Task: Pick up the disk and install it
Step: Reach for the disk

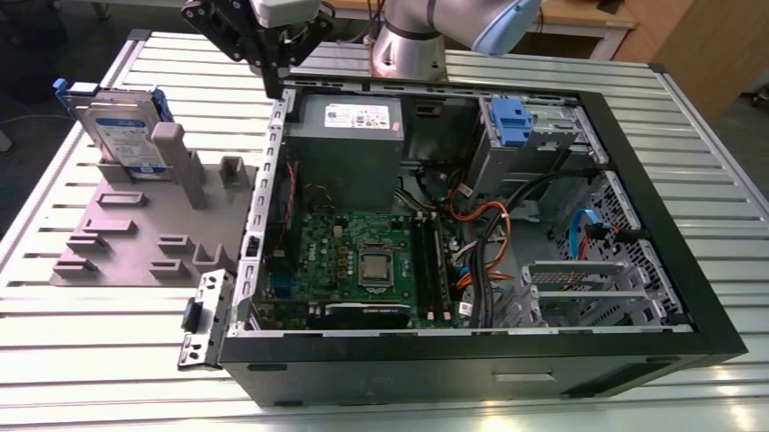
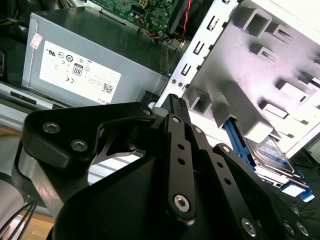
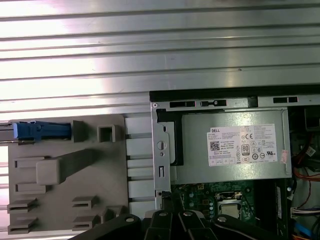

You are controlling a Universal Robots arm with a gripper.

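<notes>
- The gripper (image 1: 274,87) hangs over the edge of the open computer case (image 1: 481,373) on the exterior view's left. It is just above the corner where the grey power supply (image 1: 348,135) sits inside the case.
- In the second wrist view the gripper's (image 2: 173,102) fingers are pressed together at the tips, with nothing held between them.
- The disk (image 1: 121,135) is outside the case, off to the exterior view's left of it. It stands on edge in a slot of a grey fixture (image 1: 132,243) and is not touching the gripper.
- The fixture lies flat on the slatted bench (image 1: 96,360), just beside the case.
- A small blue clip (image 1: 511,121) sits in the case's drive bay, on the far side of the power supply from the disk.
</notes>
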